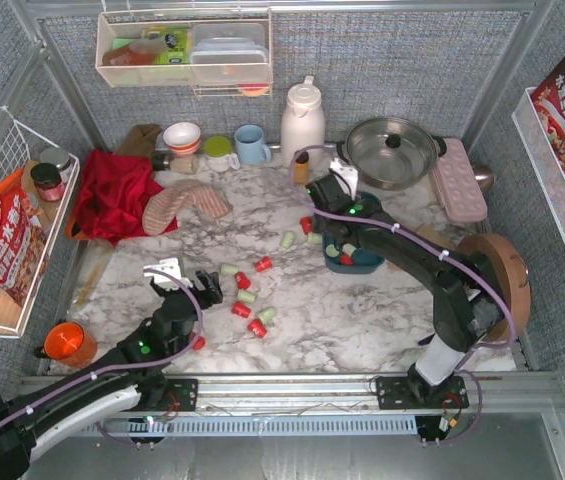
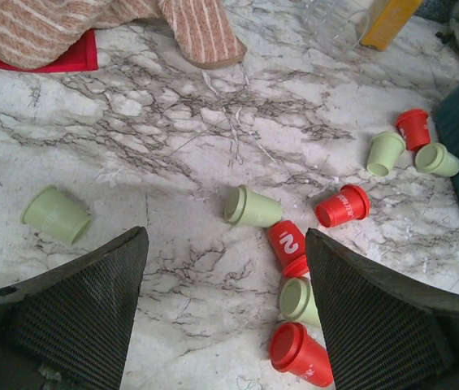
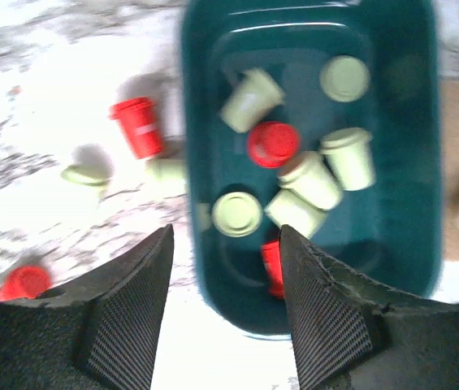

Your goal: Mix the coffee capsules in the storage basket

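Storage basket [image 3: 404, 244] — right pincer [image 3: 225, 236] over left rim.

Left gripper [image 2: 225, 313] hovering low, tilting forward-down, jaws standing wide apart. Right gripper [image 3: 225, 276] reaching forward, pointing down, jaws standing parted.

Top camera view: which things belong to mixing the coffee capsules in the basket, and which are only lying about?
Belong to the job: coffee capsules, red and green; teal storage basket.
Lying about: red cloth, striped mitt, white jug, steel pot, blue mug, pink tray.
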`<action>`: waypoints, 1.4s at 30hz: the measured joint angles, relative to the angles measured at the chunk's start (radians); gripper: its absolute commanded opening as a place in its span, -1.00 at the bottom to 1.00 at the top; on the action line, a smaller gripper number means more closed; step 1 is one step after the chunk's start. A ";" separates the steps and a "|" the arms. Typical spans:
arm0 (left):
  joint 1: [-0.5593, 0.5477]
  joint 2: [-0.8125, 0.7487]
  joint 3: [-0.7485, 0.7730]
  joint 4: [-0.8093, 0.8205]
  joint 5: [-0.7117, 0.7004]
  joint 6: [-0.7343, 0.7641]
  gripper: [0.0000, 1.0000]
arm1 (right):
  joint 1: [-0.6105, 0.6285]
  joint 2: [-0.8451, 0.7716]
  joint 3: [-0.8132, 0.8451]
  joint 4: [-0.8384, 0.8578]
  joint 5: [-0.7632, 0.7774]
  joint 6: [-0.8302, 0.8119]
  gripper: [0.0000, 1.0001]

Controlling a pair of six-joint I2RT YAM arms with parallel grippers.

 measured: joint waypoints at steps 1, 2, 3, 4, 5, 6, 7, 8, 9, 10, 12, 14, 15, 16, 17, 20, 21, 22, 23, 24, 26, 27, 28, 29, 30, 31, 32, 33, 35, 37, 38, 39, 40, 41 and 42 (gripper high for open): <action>0.000 0.000 -0.003 0.000 0.000 0.000 0.74 | 0.016 0.008 0.019 0.000 -0.015 -0.010 0.17; 0.000 0.000 -0.006 0.000 0.000 -0.001 0.73 | 0.035 0.021 0.038 0.000 -0.029 -0.015 0.17; 0.000 0.002 -0.008 0.000 0.000 -0.001 0.74 | 0.056 0.035 0.056 0.001 -0.038 -0.018 0.17; 0.000 0.003 -0.009 0.000 0.000 -0.003 0.74 | 0.074 0.051 0.070 0.001 -0.048 -0.018 0.17; 0.000 0.005 -0.009 0.002 0.000 -0.004 0.74 | 0.087 0.066 0.081 0.003 -0.054 -0.018 0.17; 0.000 0.006 -0.009 0.003 0.000 -0.004 0.74 | 0.101 0.085 0.091 0.009 -0.066 -0.018 0.17; 0.000 0.007 -0.009 0.004 0.000 -0.004 0.74 | 0.111 0.106 0.100 0.017 -0.080 -0.018 0.17; 0.000 0.007 -0.009 0.003 0.000 -0.004 0.74 | 0.116 0.127 0.108 0.027 -0.091 -0.017 0.17; 0.000 0.007 -0.009 0.004 0.000 -0.005 0.73 | 0.120 0.146 0.113 0.039 -0.103 -0.017 0.17; 0.000 0.007 -0.009 0.003 0.000 -0.007 0.73 | 0.125 0.167 0.118 0.055 -0.116 -0.017 0.17; 0.000 0.003 -0.008 -0.002 0.000 -0.007 0.74 | 0.133 0.210 0.125 0.091 -0.135 -0.016 0.17; 0.000 -0.009 -0.008 -0.005 0.000 -0.008 0.74 | 0.140 0.243 0.126 0.123 -0.148 -0.012 0.17; 0.000 -0.016 -0.008 -0.006 0.000 -0.008 0.74 | 0.144 0.257 0.125 0.138 -0.153 -0.007 0.17; 0.000 -0.024 -0.009 -0.006 0.000 -0.008 0.74 | 0.146 0.270 0.124 0.158 -0.156 -0.002 0.17; 0.000 -0.032 -0.009 -0.007 0.000 -0.011 0.74 | 0.147 0.283 0.124 0.175 -0.156 0.003 0.17; 0.000 -0.056 -0.020 -0.008 -0.002 -0.014 0.75 | 0.147 0.323 0.125 0.219 -0.153 0.019 0.17; 0.000 -0.063 -0.024 -0.010 -0.005 -0.014 0.75 | 0.147 0.336 0.127 0.227 -0.150 0.024 0.17; 0.000 -0.069 -0.027 -0.010 -0.006 -0.015 0.76 | 0.148 0.352 0.132 0.234 -0.147 0.027 0.16; 0.000 -0.075 -0.030 -0.010 -0.009 -0.015 0.76 | 0.149 0.368 0.138 0.236 -0.145 0.029 0.16; 0.000 -0.080 -0.032 -0.016 -0.011 -0.014 0.76 | 0.150 0.385 0.147 0.236 -0.141 0.037 0.15; 0.000 -0.086 -0.034 -0.018 -0.018 -0.014 0.77 | 0.151 0.405 0.162 0.237 -0.135 0.046 0.12; 0.000 -0.088 -0.035 -0.018 -0.021 -0.014 0.77 | 0.151 0.414 0.166 0.238 -0.132 0.052 0.07; 0.000 -0.091 -0.037 -0.018 -0.023 -0.014 0.77 | 0.151 0.423 0.170 0.240 -0.130 0.056 0.00; 0.000 -0.092 -0.038 -0.019 -0.024 -0.014 0.77 | 0.151 0.431 0.173 0.240 -0.127 0.061 -0.07; 0.000 -0.092 -0.038 -0.019 -0.024 -0.014 0.77 | 0.151 0.440 0.175 0.240 -0.126 0.064 -0.13; 0.000 -0.092 -0.038 -0.019 -0.024 -0.014 0.77 | 0.151 0.448 0.179 0.240 -0.125 0.067 -0.16; 0.000 -0.092 -0.038 -0.019 -0.024 -0.014 0.77 | 0.150 0.452 0.180 0.238 -0.122 0.068 -0.18; 0.000 -0.092 -0.038 -0.019 -0.024 -0.014 0.77 | 0.150 0.452 0.181 0.237 -0.118 0.069 -0.20; 0.000 -0.093 -0.038 -0.022 -0.024 -0.014 0.77 | 0.150 0.452 0.187 0.235 -0.113 0.072 -0.32; 0.000 -0.097 -0.039 -0.024 -0.025 -0.014 0.77 | 0.150 0.452 0.188 0.233 -0.108 0.071 -0.35; 0.000 -0.099 -0.039 -0.024 -0.026 -0.014 0.77 | 0.150 0.452 0.188 0.230 -0.106 0.071 -0.35; 0.000 -0.101 -0.039 -0.024 -0.026 -0.014 0.77 | 0.150 0.452 0.187 0.229 -0.105 0.071 -0.36; 0.000 -0.102 -0.039 -0.024 -0.026 -0.014 0.77 | 0.150 0.447 0.183 0.228 -0.105 0.071 -0.36; 0.000 -0.106 -0.039 -0.024 -0.026 -0.014 0.77 | 0.150 0.437 0.177 0.222 -0.105 0.066 -0.37; 0.000 -0.107 -0.039 -0.024 -0.026 -0.014 0.77 | 0.150 0.421 0.169 0.213 -0.105 0.064 -0.37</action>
